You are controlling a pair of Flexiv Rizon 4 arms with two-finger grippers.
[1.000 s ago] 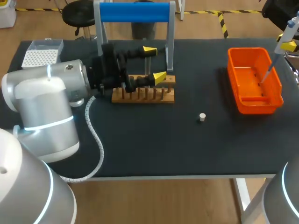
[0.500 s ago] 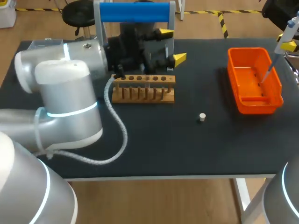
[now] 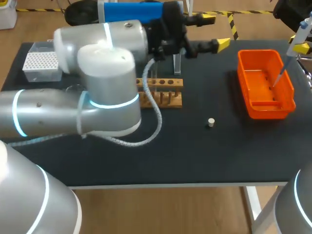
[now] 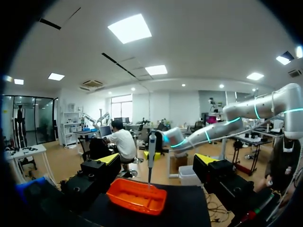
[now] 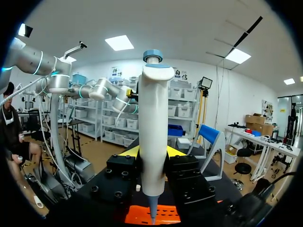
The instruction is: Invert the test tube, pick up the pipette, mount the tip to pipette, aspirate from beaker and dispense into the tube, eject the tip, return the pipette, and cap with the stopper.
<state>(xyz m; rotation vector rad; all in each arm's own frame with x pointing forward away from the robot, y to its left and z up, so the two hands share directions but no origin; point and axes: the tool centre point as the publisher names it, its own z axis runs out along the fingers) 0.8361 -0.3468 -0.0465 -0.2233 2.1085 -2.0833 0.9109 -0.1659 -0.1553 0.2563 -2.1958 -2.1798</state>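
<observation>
My right gripper [image 3: 301,47] at the far right edge is shut on the white pipette [image 3: 296,43]. The pipette's thin tip [image 3: 279,77] points down into the orange bin [image 3: 285,109]. In the right wrist view the pipette [image 5: 152,127] stands upright between the yellow fingers [image 5: 129,152], above the bin [image 5: 165,216]. My left gripper [image 3: 215,32] hangs open and empty over the table's far edge, right of the blue stand. Its wrist view looks across at the pipette [image 4: 151,150] and the bin [image 4: 124,189]. The white stopper [image 3: 210,122] lies on the mat. I cannot make out a test tube.
The wooden tube rack [image 3: 163,91] stands mid-table, partly behind my left arm. A white tip box [image 3: 41,62] sits at the far left. A blue-topped stand [image 3: 127,10] rises behind the rack.
My left arm has swung up from the rack and to the right, its open gripper now past the stand near the far edge. The right arm and pipette have not moved.
</observation>
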